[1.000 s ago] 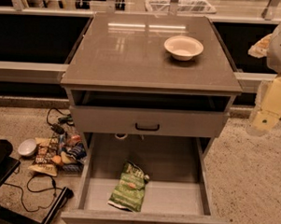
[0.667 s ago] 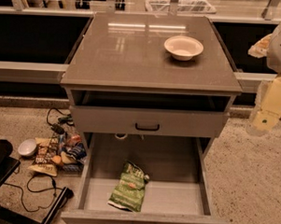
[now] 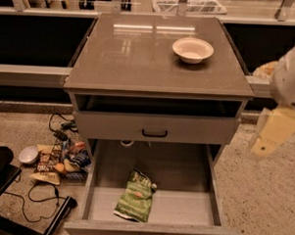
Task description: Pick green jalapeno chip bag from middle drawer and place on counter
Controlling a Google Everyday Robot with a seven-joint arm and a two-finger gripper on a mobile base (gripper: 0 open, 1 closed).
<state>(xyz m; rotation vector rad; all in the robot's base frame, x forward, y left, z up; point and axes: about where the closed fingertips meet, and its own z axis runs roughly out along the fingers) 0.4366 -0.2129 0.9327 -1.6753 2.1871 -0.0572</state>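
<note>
The green jalapeno chip bag (image 3: 135,197) lies flat on the grey floor of the open middle drawer (image 3: 182,209), left of centre and near the front. The counter (image 3: 140,55) is the glossy grey-brown cabinet top above it. My gripper (image 3: 273,134) shows as a pale beige part hanging below the white arm (image 3: 291,76) at the right edge of the view. It is off the right side of the cabinet, about level with the shut upper drawer, well above and to the right of the bag. It holds nothing that I can see.
A white bowl (image 3: 192,49) stands on the counter at the back right. The shallower drawer front with a black handle (image 3: 154,133) is shut above the open drawer. Multicoloured snack packets (image 3: 57,159), a small white bowl (image 3: 28,154) and black cables (image 3: 41,195) lie on the floor at left.
The arm's pale beige end has moved slightly down and to the left at the right edge. The bag, drawer and bowl have not moved.
</note>
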